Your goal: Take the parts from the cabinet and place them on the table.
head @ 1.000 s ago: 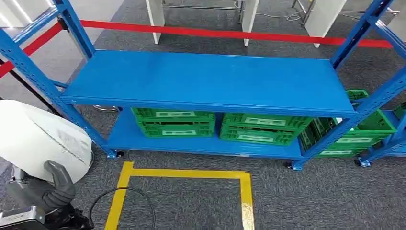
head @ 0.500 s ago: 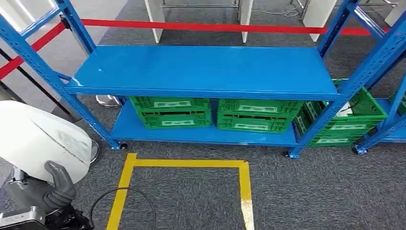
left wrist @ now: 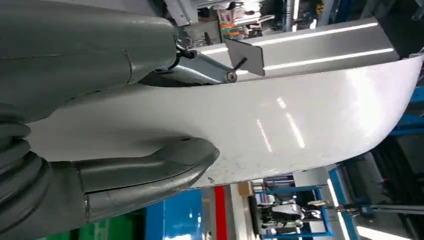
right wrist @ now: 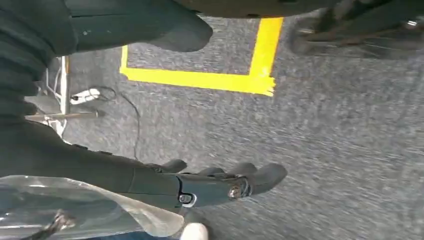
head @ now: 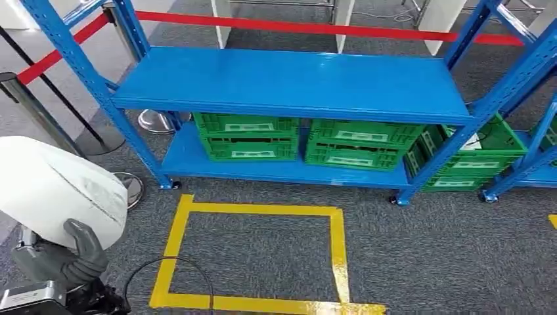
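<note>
My left hand (head: 66, 259) grips a large white curved part (head: 52, 190) at the lower left of the head view. In the left wrist view the grey thumb (left wrist: 150, 170) presses against the part's glossy white shell (left wrist: 260, 120). My right hand (right wrist: 200, 185) hangs over the grey carpet with its fingers stretched out and nothing in them. Ahead stands the blue shelf rack (head: 295, 82), its top shelf bare.
Green crates (head: 246, 134) (head: 364, 141) sit on the rack's bottom shelf, and another green crate (head: 473, 157) stands to the right. A yellow tape square (head: 256, 210) marks the carpet. A stanchion (head: 39, 111) with a red belt (head: 295, 27) stands on the left. A black cable (head: 171, 262) loops near my left hand.
The whole picture has shifted: the camera moved, so the rack sits higher, more of the yellow square shows and the stanchion has come in at the left. My left hand still holds the white part.
</note>
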Controlling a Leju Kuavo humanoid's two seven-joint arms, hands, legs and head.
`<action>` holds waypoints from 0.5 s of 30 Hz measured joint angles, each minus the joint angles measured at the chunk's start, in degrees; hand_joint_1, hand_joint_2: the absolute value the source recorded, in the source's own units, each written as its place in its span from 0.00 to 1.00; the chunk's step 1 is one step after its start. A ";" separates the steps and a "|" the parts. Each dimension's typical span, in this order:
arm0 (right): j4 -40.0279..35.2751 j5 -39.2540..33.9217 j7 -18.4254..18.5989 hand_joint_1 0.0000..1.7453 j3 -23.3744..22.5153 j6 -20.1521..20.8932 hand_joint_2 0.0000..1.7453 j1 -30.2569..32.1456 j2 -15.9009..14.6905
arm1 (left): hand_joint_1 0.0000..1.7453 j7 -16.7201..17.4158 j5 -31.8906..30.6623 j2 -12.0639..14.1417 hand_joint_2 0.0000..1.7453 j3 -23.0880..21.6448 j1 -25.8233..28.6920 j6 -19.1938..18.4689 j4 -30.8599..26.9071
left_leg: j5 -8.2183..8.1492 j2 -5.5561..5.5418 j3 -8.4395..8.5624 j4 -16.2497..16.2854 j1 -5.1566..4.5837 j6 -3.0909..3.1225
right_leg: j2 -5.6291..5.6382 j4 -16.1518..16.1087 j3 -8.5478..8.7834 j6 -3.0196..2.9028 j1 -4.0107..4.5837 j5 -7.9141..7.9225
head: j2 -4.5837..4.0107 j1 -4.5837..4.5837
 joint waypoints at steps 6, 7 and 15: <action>0.00 0.07 -0.09 0.00 -0.04 0.00 1.00 -0.30 0.00 | 1.00 0.26 0.09 -0.04 1.00 0.00 -0.01 0.00 0.02 | 2.76 0.06 -4.37 1.92 -0.43 -0.99 | 0.15 -18.84 15.79 -0.76 0.14 5.00 | 0.00 -0.04; 0.00 0.07 -0.11 0.00 -0.04 0.00 1.00 -0.33 0.00 | 1.00 0.26 0.07 -0.07 1.00 0.00 0.00 0.02 0.02 | 3.54 0.17 -4.69 1.93 -0.43 -1.29 | 0.23 -19.67 15.86 -0.99 0.21 4.40 | 0.00 -0.11; 0.00 0.20 -0.09 0.00 -0.17 0.04 1.00 -0.11 0.11 | 1.00 0.31 0.24 -0.02 1.00 0.04 0.08 0.02 0.04 | -7.52 -0.22 -9.22 17.92 0.01 -3.21 | -0.40 -19.64 11.10 -3.43 0.04 7.78 | 0.00 -0.57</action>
